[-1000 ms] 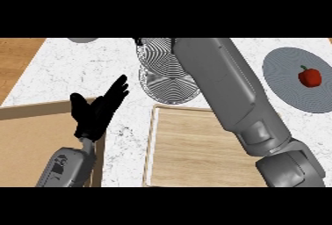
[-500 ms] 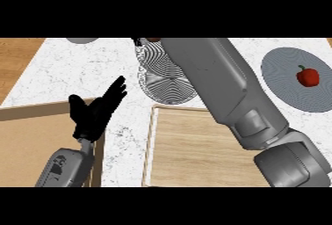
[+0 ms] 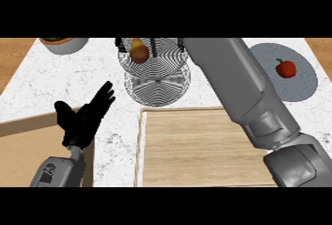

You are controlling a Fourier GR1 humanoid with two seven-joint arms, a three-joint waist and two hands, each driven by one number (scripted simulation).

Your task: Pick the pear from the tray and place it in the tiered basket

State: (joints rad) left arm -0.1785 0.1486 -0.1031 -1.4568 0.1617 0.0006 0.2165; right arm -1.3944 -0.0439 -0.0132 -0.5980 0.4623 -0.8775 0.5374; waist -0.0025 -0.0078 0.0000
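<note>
White speckled counter [image 3: 45, 83], wood floor showing past its left and right edges.

Left hand [image 3: 83, 118]: fingers straight and spread, tips up toward the far side, holding nothing; rests at the view's lower left, over the counter and the far right corner of an open box with raised sides that runs off the left edge. Grey forearm enters from the lower edge.

Right hand: hidden beyond the upper edge of the view; fingers cannot be told. Right forearm [image 3: 240, 88] crosses diagonally from the lower right corner up to the top centre, covering the tray's far right corner.

Pear [image 3: 137, 50]: brown-yellow, lying in the upper tier of the tiered basket [image 3: 159, 83], at that tier's left side, just beside the forearm's far end.

Tiered basket: wire, two round tiers, at top centre, its lower tier touching or just short of the tray's far edge.

Tray [image 3: 188, 149]: light wood with raised rim, centre foreground, bare surface open.

Plate [image 3: 298, 88]: grey, far right, bearing a red pepper [image 3: 285, 68], well apart from the basket.

Bowl [image 3: 63, 44]: top left, cut by the upper edge.
</note>
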